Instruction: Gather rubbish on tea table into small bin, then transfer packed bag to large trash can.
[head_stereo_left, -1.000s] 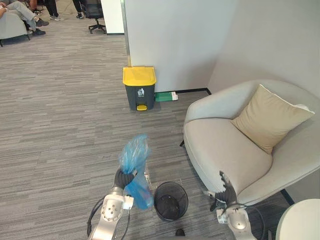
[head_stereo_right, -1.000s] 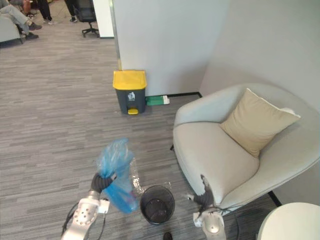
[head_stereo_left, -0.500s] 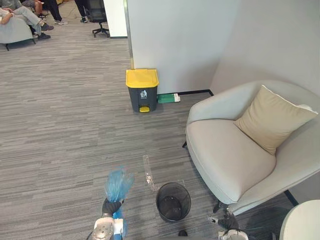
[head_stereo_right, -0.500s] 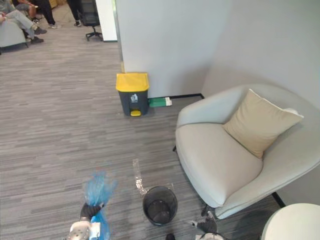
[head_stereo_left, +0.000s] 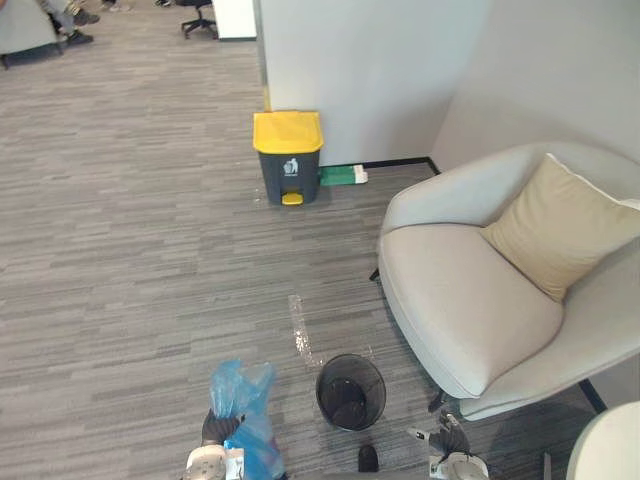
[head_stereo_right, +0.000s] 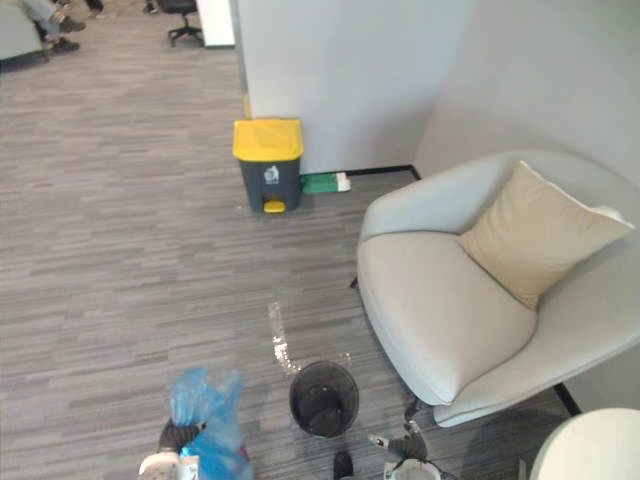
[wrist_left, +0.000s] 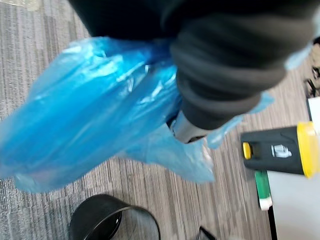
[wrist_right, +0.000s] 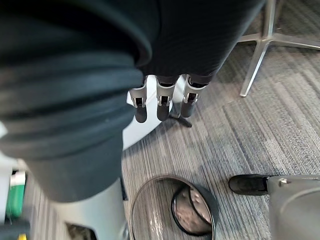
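Beside the small bin (head_stereo_left: 350, 392), the blue bag (head_stereo_left: 240, 385), judged light and limp, is clasped at its gathered neck by the left hand (head_stereo_left: 217, 428); the right hand (wrist_right: 161, 105) is held slack, empty.

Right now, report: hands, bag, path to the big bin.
Left hand shut on blue bag. Right hand open, empty. Yellow-lidded bin ahead, lid down; clear tape stuck to the floor on the way.

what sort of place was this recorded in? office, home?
Most likely an office lounge or waiting corner: grey carpet-tile floor, a pale armchair with a beige cushion, a yellow-lidded pedal bin against the wall, and a wheeled office chair at the far end.
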